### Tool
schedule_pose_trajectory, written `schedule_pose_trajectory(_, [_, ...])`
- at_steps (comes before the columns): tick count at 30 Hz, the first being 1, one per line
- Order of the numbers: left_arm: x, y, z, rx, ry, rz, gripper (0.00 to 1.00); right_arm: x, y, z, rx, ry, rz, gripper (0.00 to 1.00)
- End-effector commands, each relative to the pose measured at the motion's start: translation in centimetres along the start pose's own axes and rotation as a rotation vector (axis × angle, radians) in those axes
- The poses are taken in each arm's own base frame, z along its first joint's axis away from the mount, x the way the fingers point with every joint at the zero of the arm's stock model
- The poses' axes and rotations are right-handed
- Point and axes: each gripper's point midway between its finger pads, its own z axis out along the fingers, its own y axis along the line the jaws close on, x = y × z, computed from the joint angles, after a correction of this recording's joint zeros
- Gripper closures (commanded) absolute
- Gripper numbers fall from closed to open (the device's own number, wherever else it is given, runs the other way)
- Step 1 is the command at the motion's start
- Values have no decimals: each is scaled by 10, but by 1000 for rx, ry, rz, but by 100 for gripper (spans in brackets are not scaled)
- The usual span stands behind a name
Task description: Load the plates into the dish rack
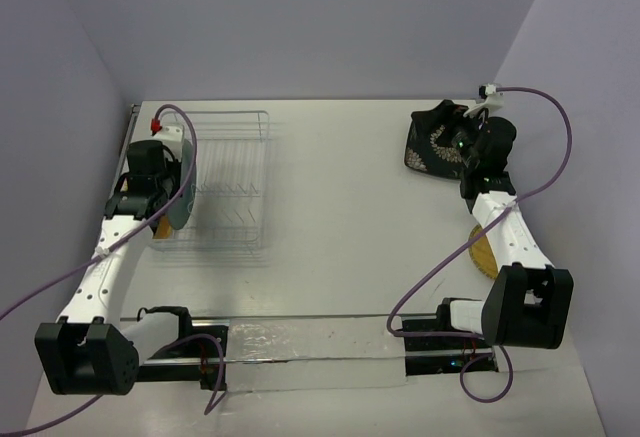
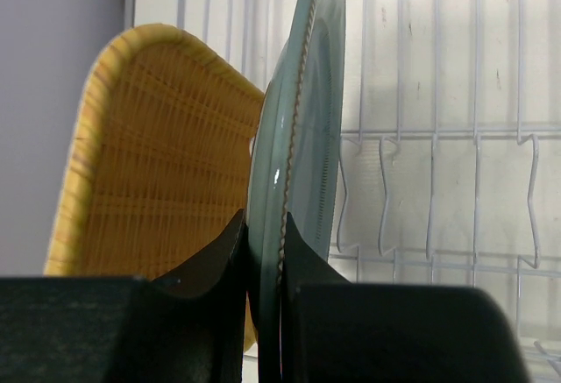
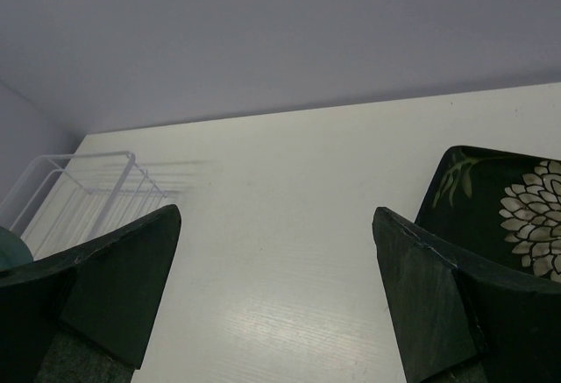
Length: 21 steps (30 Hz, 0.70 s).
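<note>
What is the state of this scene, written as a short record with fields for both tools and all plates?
left tool: shut on the teal-grey plate, upright over the dish rack
right tool: open, empty, beside the black floral plate
woven tan plate: on edge, next to the teal-grey plate
black floral plate: on the table
yellow-tan plate: on the table, partly under the right arm

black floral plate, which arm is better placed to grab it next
Right. The right gripper is open, right beside the black floral plate. The left gripper is busy: it is shut on the teal-grey plate over the dish rack, next to the woven plate.
</note>
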Motion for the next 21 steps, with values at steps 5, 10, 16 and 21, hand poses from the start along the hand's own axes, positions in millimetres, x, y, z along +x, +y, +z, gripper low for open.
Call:
schedule_pose_trajectory(5, [-31,10,6,-39,-74,-70,100,-15,1,4,-21,-30,6,3])
schedule_pose_trajectory(10, [-25,6,9,-27,-41,-85,95,-15,2,5,-32,-26,15,3])
schedule_pose_trajectory(16, [-23,7,12,-38,-15,-95,43,-16,5,4,-45,-28,17,3])
schedule_pose_trajectory(21, [-32,13,10,-67,-23,-124,22,-16,9,0,-66,-23,0,3])
